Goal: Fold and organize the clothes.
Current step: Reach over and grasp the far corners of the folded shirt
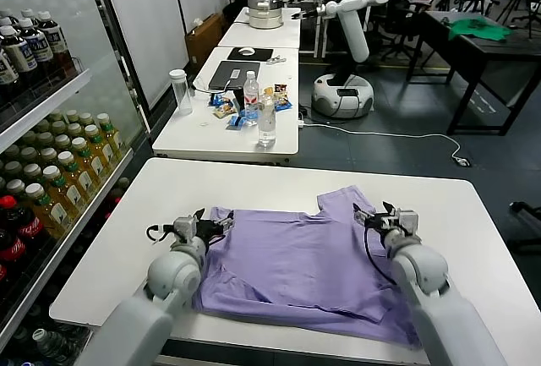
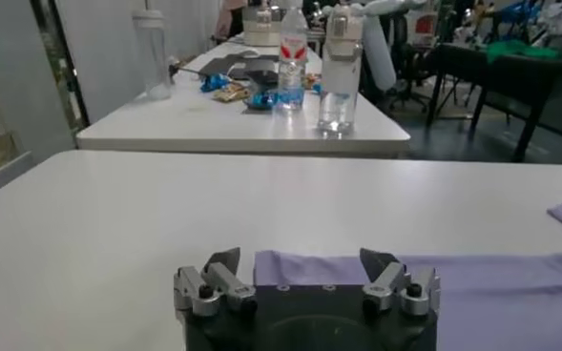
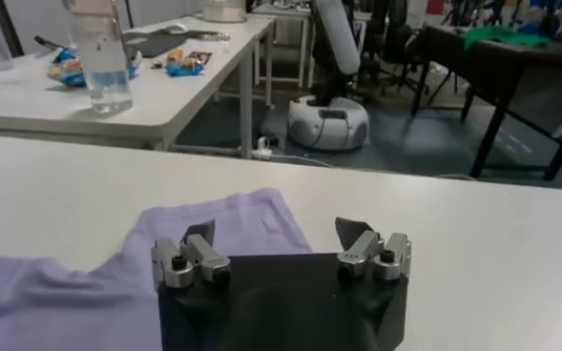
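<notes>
Two grippers, the left gripper [image 1: 213, 221] and right gripper [image 1: 374, 214], are being held wide open and empty above the far corners of the lavender T-shirt [image 1: 300, 264] lying on the white table [image 1: 127, 214], where matched, level pinches are being advised.

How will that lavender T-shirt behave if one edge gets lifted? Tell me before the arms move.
The lavender T-shirt will probably droop and fold over itself: it lies flat and wrinkled, like thin cloth. It looks light, so it may drag across the smooth white table rather than stay put. It is unlikely to roll or tip.
</notes>
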`<state>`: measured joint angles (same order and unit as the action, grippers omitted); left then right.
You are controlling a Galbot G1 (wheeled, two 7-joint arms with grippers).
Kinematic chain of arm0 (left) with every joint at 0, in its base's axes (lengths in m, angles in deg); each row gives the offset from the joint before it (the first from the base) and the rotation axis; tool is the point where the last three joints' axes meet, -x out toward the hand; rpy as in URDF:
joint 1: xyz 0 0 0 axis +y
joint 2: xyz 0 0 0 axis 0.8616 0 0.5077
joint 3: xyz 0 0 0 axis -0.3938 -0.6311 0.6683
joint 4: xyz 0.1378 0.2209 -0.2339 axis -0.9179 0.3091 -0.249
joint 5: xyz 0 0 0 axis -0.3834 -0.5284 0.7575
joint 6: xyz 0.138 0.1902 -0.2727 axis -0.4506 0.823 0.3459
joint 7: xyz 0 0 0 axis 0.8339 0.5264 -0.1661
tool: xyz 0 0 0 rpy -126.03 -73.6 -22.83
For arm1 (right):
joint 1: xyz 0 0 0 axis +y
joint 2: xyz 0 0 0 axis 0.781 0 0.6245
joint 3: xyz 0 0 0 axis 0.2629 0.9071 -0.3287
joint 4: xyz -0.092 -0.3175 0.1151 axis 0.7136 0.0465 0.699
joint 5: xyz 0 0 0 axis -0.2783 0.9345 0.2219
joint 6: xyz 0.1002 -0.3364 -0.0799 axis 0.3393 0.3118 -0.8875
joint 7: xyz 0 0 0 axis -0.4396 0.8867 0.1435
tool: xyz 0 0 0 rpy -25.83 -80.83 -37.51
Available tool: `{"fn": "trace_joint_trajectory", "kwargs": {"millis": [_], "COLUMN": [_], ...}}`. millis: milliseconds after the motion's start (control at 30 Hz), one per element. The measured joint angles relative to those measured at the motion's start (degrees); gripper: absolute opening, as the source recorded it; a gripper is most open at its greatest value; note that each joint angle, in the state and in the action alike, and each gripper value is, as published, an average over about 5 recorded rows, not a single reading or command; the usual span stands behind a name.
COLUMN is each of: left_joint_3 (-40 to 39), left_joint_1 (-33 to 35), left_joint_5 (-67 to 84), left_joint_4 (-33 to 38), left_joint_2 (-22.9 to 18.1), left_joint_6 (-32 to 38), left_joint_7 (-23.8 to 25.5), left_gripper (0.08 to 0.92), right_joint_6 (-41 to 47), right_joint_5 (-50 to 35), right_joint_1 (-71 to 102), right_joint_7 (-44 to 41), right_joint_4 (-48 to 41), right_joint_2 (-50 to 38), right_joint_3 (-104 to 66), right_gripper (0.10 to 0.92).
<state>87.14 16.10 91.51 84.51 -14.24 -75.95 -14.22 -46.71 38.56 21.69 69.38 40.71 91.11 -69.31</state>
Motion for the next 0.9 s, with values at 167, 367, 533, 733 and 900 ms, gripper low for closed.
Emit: {"fn": "trace_joint_trajectory", "kwargs": {"millis": [167, 367, 533, 733, 900], "left_joint_3": [-1.8, -2.9, -3.1, -3.2, -3.0], "left_joint_1": [-3.8, -5.5, -5.7, -5.3, -4.8], "left_joint_5": [0.1, 1.2, 2.0, 2.9, 3.6], "left_joint_4": [-5.0, -7.9, -8.3, -8.3, -8.1], "left_joint_2": [-0.8, -1.1, -0.7, -0.4, -0.1], "left_joint_6": [-0.3, -1.5, -2.4, -2.6, -2.6], "left_joint_7": [0.1, 0.2, 0.2, 0.3, 0.6], "left_gripper": [0.823, 0.823, 0.823, 0.766, 0.620], "right_joint_6": [0.2, 0.3, 0.4, 0.5, 0.5], "right_joint_5": [-0.6, -1.3, -2.0, -3.0, -3.8], "right_joint_1": [-4.9, -8.7, -10.2, -10.8, -10.5], "right_joint_7": [-0.4, -1.2, -1.8, -2.3, -2.9], "right_joint_4": [-6.2, -11.3, -14.1, -15.7, -15.7], "right_joint_2": [1.0, 2.0, 2.4, 2.5, 2.3], "right_joint_3": [1.8, 3.6, 4.6, 5.1, 5.3], "right_gripper": [0.823, 0.823, 0.772, 0.604, 0.457]}}
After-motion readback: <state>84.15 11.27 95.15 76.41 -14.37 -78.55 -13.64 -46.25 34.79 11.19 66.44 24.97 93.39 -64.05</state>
